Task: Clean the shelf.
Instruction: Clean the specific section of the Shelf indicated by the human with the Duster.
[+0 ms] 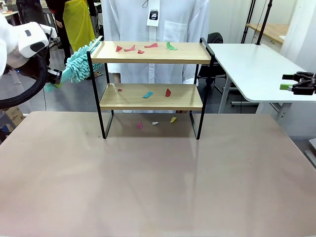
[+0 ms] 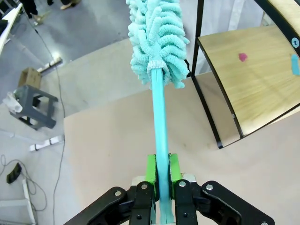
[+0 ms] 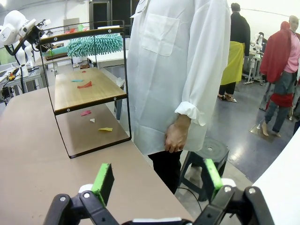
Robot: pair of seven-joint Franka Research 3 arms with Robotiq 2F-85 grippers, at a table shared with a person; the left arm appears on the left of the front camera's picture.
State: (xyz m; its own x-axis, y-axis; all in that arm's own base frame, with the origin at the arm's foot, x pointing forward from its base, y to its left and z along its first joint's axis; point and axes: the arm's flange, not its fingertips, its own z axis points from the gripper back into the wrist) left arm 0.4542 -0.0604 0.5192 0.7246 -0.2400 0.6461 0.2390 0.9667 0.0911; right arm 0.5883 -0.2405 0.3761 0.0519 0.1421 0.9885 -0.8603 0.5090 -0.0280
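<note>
The shelf (image 1: 190, 53) is found at the tabletop's (image 1: 148, 173) far middle, scraps (image 1: 151, 45) on both boards. The duster (image 2: 157, 42) is clamped in the left gripper (image 2: 160, 168), head at the top left rail; the right gripper (image 3: 159, 180) is seen with jaws apart. A flat, full-length sweep is advised.

**Q:** What covers the left arm (image 1: 22, 42)?
**A:** A glossy white shell, with a thick black cable (image 1: 39, 83) beneath.
**Q:** And the grippers?
**A:** Left gripper (image 2: 161, 165) and right gripper (image 3: 157, 180): black linkages, silver screws, green pads (image 3: 104, 178).
**Q:** The person (image 3: 178, 61)?
**A:** White coat, chest pocket, lanyard badge (image 1: 153, 16).
</note>
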